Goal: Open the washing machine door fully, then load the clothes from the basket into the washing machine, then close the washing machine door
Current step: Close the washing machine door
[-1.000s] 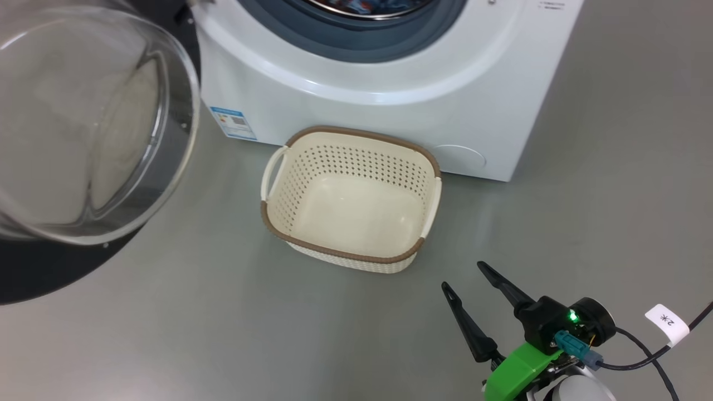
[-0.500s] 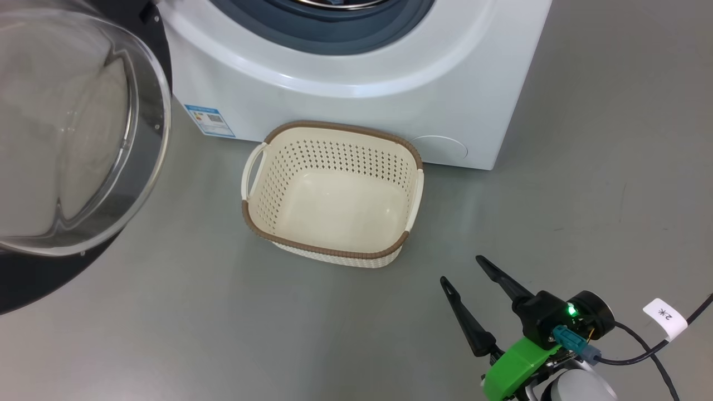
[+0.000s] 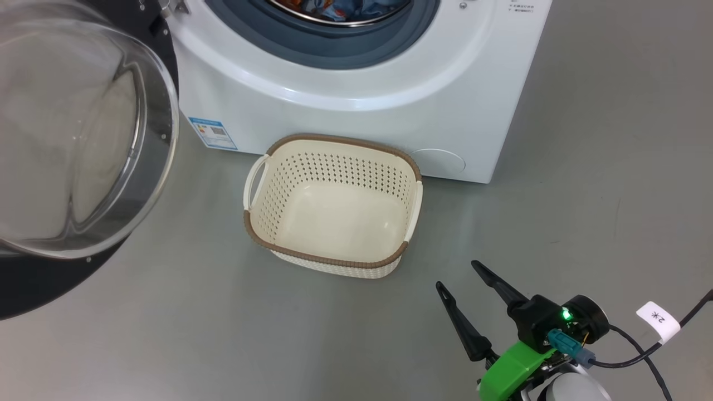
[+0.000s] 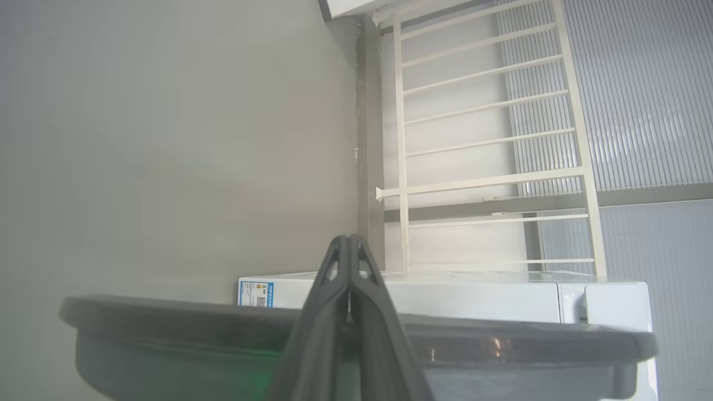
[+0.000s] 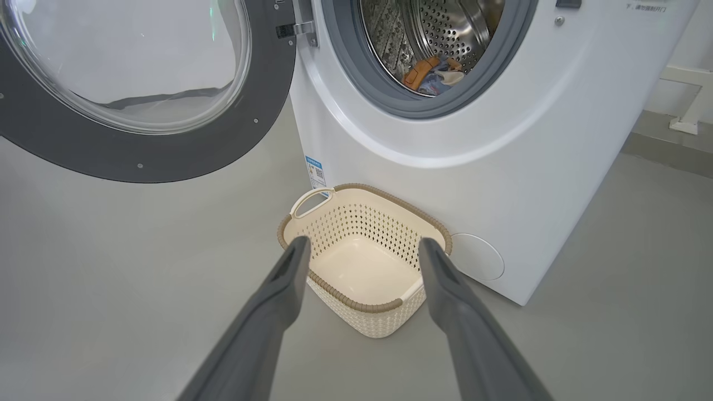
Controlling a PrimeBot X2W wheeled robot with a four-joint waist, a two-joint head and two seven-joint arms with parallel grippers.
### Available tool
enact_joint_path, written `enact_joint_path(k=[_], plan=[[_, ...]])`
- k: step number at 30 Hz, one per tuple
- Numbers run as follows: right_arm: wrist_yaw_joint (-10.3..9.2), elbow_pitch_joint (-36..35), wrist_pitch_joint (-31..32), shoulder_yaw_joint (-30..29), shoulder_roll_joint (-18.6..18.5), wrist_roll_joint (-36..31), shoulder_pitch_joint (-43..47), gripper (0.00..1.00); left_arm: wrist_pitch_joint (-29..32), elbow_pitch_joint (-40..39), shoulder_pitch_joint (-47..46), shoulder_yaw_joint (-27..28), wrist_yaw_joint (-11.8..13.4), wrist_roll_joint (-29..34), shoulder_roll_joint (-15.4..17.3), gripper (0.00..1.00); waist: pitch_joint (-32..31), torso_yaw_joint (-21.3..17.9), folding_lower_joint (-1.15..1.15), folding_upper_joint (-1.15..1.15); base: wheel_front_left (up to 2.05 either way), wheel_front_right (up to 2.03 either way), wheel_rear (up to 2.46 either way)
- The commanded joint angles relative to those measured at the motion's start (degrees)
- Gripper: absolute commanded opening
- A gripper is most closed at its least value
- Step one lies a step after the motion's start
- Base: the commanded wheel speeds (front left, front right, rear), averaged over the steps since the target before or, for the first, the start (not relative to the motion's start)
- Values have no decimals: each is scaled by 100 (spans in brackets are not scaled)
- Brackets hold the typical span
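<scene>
1. The clothes (image 5: 431,75) lie low in the drum of the washing machine (image 3: 356,100) and the basket (image 3: 328,259) is empty. I judge that only the closing is left.
2. The cloth sits towards the drum's front. A fold lying on the grey seal would be pinched, and the latch would not catch.
3. The washing machine door (image 3: 83,150) stands wide open at 9 o'clock from the basket. The left gripper (image 4: 348,239), fingers pressed together on nothing, points over the door's dark rim; whether it touches the rim is unclear. Closed tips pushing on a glossy curve could slide off.
4. The basket stands just beside the machine's front, at 6 o'clock under the opening. A low arm following the door could knock it.
5. The right gripper (image 3: 458,274), jaws spread and empty, hangs at 5 o'clock from the basket, well apart from the door.
6. The grey floor (image 3: 585,195) is smooth and faintly shiny, so a bumped basket would skid. Beyond the machine stand a white railed frame (image 4: 490,139) and a ribbed wall (image 4: 640,94).
</scene>
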Motion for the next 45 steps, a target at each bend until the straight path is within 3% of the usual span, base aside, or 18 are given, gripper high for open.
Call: enact_joint_path(k=[1,26,45], plan=[[16,-103,-68,157,85,5,-59,100,151,-162,56,-38,-46,62,323,0,-25,-4,0,0,0,0,0],[16,109,-157,187,230,15,-9,100,2412,-1479,904,-565,-65,-417,-86,0,-304,68,0,0,0,0,0],[16,229,-218,109,305,47,-39,100,3620,-2608,1533,-625,-66,-1047,-543,0,-408,96,0,0,0,0,0]])
